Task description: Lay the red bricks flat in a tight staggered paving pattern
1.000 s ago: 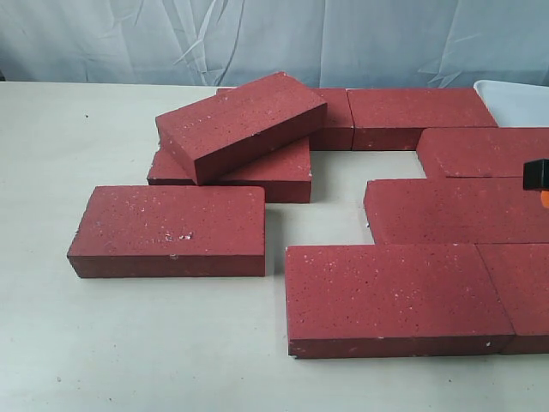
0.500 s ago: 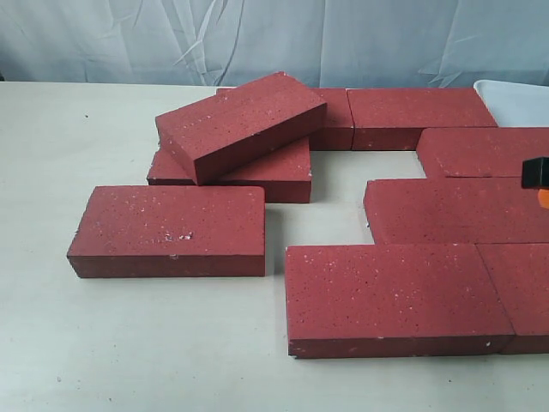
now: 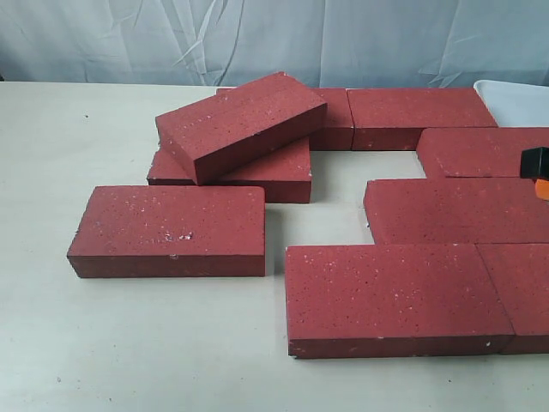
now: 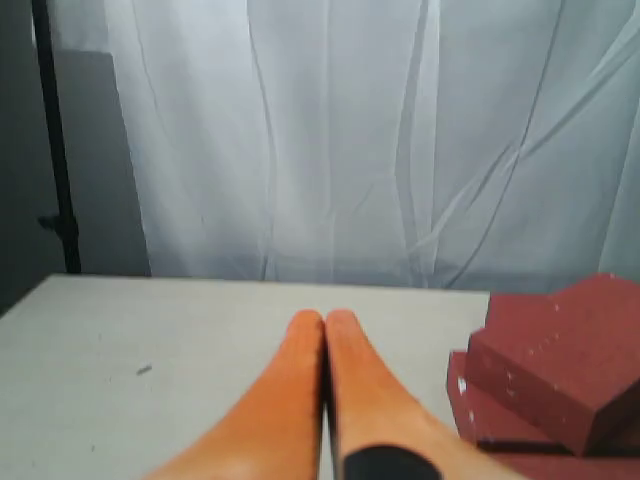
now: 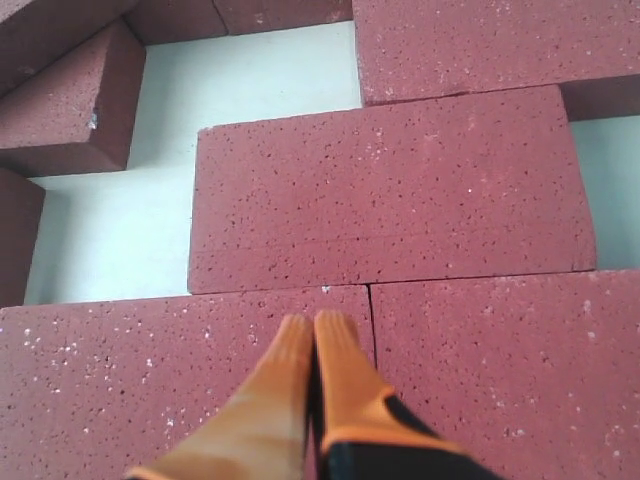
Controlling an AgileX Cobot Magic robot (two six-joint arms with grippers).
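1. We see one pale table filling most of the exterior view, and one white curtain hanging across the top of the frame.
2. We count nine red bricks in the exterior view.
   - Eight lie flat.
   - One lone brick sits apart at left centre.
   - Two are side by side and touching at the lower right.
   - Two more are stepped above those at the right.
   - Two stand end to end along the back.
   - One tilted brick at upper centre rests askew on the flat lower brick beneath it.
   - A patch of bare table shows in the middle of the group.
3. One white tray is cut off at the upper right corner, behind the bricks.
4. There are two grippers.
   - The right gripper has its orange fingers pressed together and holds nothing. It is over the seam between the two front bricks, and it does not touch them. In the exterior view only a black and orange bit shows at the right edge.
   - The left gripper also has its fingers together and is empty. It is over bare table, with the stacked bricks off to one side.
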